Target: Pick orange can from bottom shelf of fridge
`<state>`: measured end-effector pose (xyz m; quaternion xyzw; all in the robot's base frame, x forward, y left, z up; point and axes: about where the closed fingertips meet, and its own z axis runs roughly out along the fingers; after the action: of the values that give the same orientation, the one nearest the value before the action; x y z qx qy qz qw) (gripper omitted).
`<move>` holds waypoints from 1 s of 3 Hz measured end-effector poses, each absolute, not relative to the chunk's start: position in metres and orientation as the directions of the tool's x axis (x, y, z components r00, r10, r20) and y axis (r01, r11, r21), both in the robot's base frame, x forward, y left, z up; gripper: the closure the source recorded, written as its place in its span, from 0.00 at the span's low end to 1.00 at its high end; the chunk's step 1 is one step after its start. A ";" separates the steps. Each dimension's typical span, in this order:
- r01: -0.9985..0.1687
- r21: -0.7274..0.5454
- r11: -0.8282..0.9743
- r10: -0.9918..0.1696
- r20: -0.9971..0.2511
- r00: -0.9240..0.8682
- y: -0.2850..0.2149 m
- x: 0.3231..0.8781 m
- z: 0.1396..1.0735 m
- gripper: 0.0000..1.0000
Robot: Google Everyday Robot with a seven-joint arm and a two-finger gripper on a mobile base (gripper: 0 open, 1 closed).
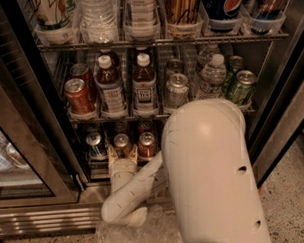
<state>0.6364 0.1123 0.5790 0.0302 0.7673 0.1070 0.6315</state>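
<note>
The fridge [284, 104] stands open. On the bottom shelf [96, 163] the orange can [121, 143] stands between a blue-and-silver can [96, 145] on its left and a red can [147, 145] on its right. My gripper [122, 154] reaches into the bottom shelf right in front of the orange can. It is open, with one tan fingertip [112, 155] on each side of the can's lower body. My white arm [208, 166] hides the right part of the bottom shelf.
The shelf above holds red cans [78, 96], two brown bottles [144, 86], a silver can [177, 90], a water bottle [210, 79] and green cans [241, 88]. The glass door [28, 148] stands open at right. Crumpled clear plastic [131, 234] lies on the floor.
</note>
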 end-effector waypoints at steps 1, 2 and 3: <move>-0.090 0.199 0.976 0.178 -0.963 -0.201 0.113 0.639 0.580 0.31; -0.086 0.198 0.976 0.178 -0.963 -0.201 0.112 0.642 0.581 0.40; -0.086 0.198 0.976 0.178 -0.963 -0.201 0.112 0.642 0.581 0.59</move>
<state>0.6422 0.1118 0.5808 0.0300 0.7679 0.1043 0.6313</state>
